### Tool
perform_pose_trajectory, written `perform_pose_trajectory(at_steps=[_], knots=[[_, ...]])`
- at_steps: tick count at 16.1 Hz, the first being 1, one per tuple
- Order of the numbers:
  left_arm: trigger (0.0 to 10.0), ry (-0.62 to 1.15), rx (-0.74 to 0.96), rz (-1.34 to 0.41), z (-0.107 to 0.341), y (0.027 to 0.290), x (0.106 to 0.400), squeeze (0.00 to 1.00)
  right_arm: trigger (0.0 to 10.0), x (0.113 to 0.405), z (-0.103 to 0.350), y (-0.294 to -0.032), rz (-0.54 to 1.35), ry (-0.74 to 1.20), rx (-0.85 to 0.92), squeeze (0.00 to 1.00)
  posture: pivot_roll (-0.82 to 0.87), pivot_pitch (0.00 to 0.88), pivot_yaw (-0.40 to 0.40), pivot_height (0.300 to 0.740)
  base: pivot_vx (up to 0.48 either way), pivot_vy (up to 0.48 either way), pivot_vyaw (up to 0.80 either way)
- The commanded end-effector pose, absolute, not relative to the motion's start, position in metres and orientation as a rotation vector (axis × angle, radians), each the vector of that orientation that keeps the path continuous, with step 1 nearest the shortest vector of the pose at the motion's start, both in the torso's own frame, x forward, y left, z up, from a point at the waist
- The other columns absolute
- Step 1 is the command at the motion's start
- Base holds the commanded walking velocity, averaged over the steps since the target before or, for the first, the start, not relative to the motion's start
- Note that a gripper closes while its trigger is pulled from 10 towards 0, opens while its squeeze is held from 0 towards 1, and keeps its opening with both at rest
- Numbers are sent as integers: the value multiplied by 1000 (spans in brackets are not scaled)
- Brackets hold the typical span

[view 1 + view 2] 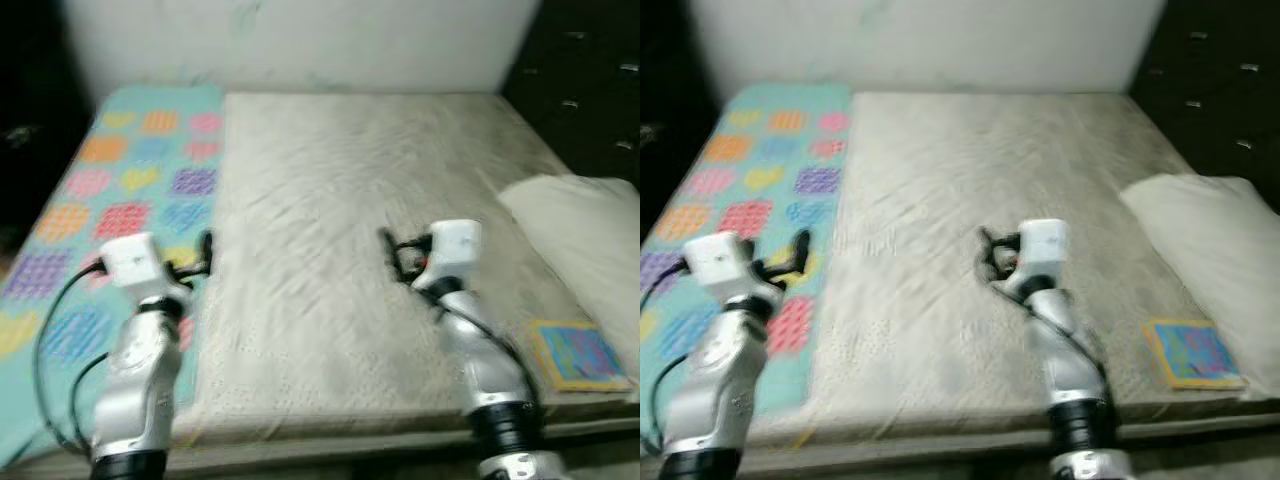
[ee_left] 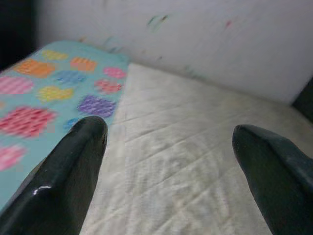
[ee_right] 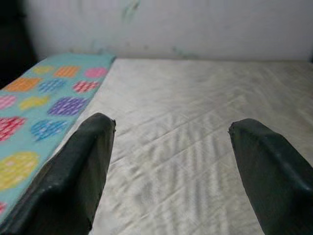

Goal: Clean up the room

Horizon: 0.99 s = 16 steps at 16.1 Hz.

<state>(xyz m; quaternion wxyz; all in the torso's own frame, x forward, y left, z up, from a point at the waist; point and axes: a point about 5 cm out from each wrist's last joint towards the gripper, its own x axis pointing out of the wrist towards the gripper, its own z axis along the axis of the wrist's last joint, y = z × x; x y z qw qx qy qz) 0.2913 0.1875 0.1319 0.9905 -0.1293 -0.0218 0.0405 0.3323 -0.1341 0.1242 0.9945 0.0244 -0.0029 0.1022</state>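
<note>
**Robot stands at the bed, both hands up and holding nothing**

The robot is at the foot of a big bed with a pale, quilted mattress. The picture is a bit blurry. Both silver arms are held out over the near part of the bed.

The left gripper hangs over the spot where the mattress meets a teal blanket with bright hearts and squares on it. Its two black fingers are spread wide apart with nothing between them. The right gripper is over the middle of the mattress. Its fingers are spread wide too, and it holds nothing.

The blanket lies flat along the left side of the bed, from the white wall down to the near edge. A white pillow sits at the right edge. Just near it, at the near right corner, lies a small flat square thing with bright colours. It may be a book or a pad, but I cannot tell.

I think the blanket is soft and light. It will flop and slide, so it is best to pinch it at an edge or a corner, maybe with both grippers. The pillow looks soft and squashy, so pinch a corner. The flat square looks thin and stiff, so it needs a grip on its edge
</note>
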Motion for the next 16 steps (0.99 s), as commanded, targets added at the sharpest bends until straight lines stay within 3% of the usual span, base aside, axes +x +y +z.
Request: perform_pose_trajectory(at_steps=[1, 3, 8, 14, 16], knots=[[10000, -50, -276, 46, 136, 173, 295, 0, 10000, 332, 124, -153, 153, -7, 34, 0, -36, 0, -24, 740, 0, 0, 0], [10000, -45, -284, 52, 136, 173, 296, 0, 10000, 331, 123, -154, 152, -6, 31, 0, -37, 0, -23, 740, 0, 0, 0], [10000, -49, -301, 28, 136, 171, 296, 0, 10000, 330, 123, -155, 160, -9, 10, 0, -38, 0, -25, 740, 0, 457, 0], [10000, -46, -309, 40, 136, 171, 296, 0, 10000, 331, 123, -152, 182, -13, -11, 0, -39, 0, -29, 740, 0, 477, 743], [10000, -39, -311, 44, 135, 171, 296, 0, 10000, 330, 122, -153, 185, -4, 1, 0, -41, 0, -30, 740, 0, 480, 0]])
